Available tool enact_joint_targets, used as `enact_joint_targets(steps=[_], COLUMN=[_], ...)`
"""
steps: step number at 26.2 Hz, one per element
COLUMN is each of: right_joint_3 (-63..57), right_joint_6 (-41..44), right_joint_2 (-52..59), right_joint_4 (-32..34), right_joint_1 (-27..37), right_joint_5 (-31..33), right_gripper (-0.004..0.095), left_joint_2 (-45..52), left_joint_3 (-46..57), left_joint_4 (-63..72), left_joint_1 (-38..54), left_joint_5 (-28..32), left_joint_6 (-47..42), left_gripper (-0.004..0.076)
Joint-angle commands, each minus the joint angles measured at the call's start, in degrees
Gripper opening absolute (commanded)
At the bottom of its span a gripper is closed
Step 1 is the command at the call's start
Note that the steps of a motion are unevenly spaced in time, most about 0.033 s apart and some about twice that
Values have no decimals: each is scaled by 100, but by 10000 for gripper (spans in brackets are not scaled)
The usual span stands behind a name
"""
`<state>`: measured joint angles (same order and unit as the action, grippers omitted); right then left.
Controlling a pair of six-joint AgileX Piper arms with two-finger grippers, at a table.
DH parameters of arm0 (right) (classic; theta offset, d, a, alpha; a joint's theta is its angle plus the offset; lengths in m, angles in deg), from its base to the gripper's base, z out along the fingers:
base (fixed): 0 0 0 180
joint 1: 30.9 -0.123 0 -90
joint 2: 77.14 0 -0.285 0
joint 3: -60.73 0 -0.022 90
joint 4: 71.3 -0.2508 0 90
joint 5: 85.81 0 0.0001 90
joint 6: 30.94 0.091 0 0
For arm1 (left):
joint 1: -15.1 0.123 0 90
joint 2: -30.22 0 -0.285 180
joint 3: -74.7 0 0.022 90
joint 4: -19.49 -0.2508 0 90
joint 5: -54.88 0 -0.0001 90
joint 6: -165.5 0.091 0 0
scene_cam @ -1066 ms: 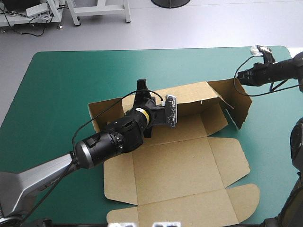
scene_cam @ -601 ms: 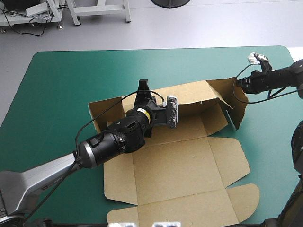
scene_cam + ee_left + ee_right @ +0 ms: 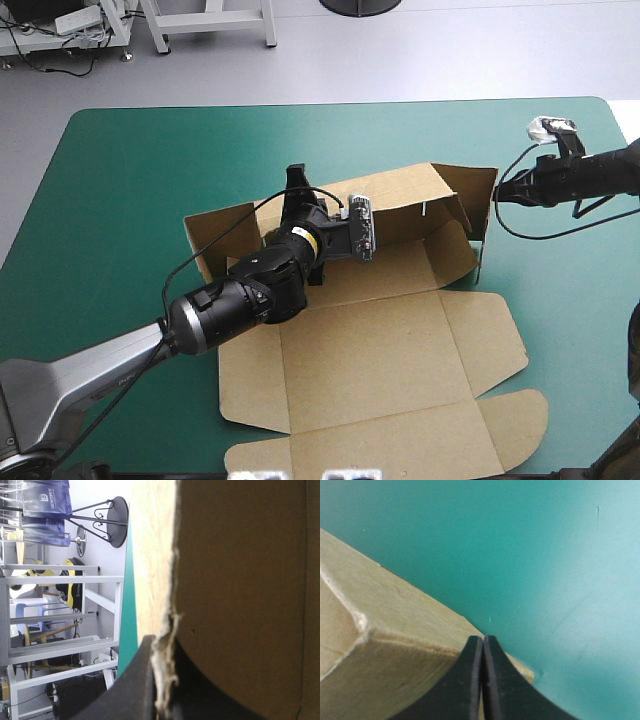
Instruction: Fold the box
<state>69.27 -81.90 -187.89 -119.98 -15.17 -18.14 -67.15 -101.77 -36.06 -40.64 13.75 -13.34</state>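
On the grey floor [image 3: 450, 60] stand white furniture legs [image 3: 269, 25].

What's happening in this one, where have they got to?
Two robot arms are partway through folding a brown box on the teal-green table. The left gripper is shut on the top edge of the box's rear wall, which stands raised. The right gripper, fingers shut, is at the outside of the upright end flap on the right. The front panels lie flat, not yet folded.
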Motion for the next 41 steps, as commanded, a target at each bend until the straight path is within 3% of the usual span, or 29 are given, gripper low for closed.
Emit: enact_joint_targets(steps=[1,5,14,21,27,38,41], right_joint_3=[-309,-783,-782,-782,-782,-782,-782], right_joint_6=[-169,-606,-1126,-443,-320,178,284], right_joint_2=[562,812,842,842,893,919,1013], right_joint_4=[-396,-593,228,1227,1372,1505,1630], right_joint_1=[8,-57,-942,-1131,-1131,-1131,-1131], right_joint_5=[405,414,232,133,210,394,394], right_gripper=[-25,-25,-20,109,190,200,242], left_joint_2=[152,152,152,152,152,152,152], left_joint_3=[-92,-92,-92,-92,-92,-92,-92], left_joint_4=[116,116,-35,-192,-534,-557,-562], left_joint_1=[-46,-46,-46,-46,-46,-46,-46], left_joint_5=[125,171,181,181,145,20,-37], left_joint_6=[-161,-203,-203,-382,-656,-656,-656], left_gripper=[-6,-6,-6,-6,-6,-6,-6])
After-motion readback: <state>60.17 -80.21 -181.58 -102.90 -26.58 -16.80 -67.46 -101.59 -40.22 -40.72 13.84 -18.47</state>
